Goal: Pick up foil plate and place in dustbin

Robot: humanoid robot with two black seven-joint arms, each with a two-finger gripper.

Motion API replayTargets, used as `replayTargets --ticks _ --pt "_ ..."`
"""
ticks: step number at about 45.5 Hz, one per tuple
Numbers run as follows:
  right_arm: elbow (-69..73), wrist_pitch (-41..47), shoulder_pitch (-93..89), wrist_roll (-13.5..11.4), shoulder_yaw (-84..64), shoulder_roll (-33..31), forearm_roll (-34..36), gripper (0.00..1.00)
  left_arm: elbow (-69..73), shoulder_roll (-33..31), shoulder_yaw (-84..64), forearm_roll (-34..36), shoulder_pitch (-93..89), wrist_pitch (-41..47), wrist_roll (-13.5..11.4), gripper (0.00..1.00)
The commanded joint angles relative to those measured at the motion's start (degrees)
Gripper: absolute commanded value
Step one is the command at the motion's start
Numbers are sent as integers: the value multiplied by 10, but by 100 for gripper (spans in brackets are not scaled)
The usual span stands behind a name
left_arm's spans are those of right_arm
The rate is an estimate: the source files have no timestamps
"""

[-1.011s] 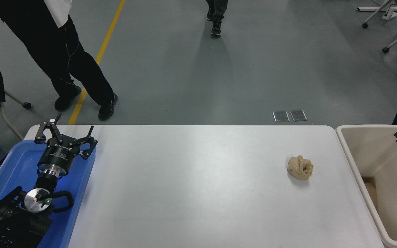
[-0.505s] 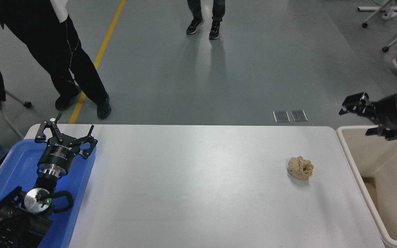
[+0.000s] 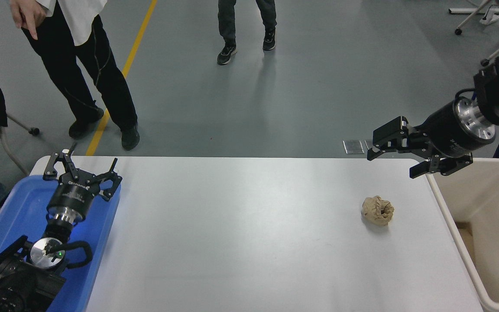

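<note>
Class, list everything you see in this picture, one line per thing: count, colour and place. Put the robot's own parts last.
table: one, white, centre.
paper ball: one, tan, crumpled, on the table's right part.
dustbin: one, cream, at the table's right end; no foil plate can be seen.
tray: one, blue, at the table's left end.
people: two standing on the grey floor beyond the table; parts of others at the side edges.
left gripper: black, open, parked over the tray.
right gripper: black, open, empty, above the table's far right corner.

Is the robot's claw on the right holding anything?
No, the right claw is open and empty, up in the air above the table's far right corner beside the dustbin.
</note>
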Motion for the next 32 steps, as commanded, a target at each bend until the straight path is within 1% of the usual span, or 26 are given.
replayTargets --ticks 1,3,5,10,18,32 --pt "31 19 99 -73 -15 -1 1 100 0 0 0 0 0 0 0 99" --pt "31 19 101 -91 -21 -1 3 100 0 0 0 0 0 0 0 99" --pt "31 19 104 -103 -27 -1 4 100 0 0 0 0 0 0 0 99" --pt "31 19 114 -121 -43 -1 5 100 0 0 0 0 0 0 0 99" --pt "31 19 121 -129 -53 -2 6 100 0 0 0 0 0 0 0 99" --pt "31 19 121 -129 -52 -1 6 100 0 0 0 0 0 0 0 99"
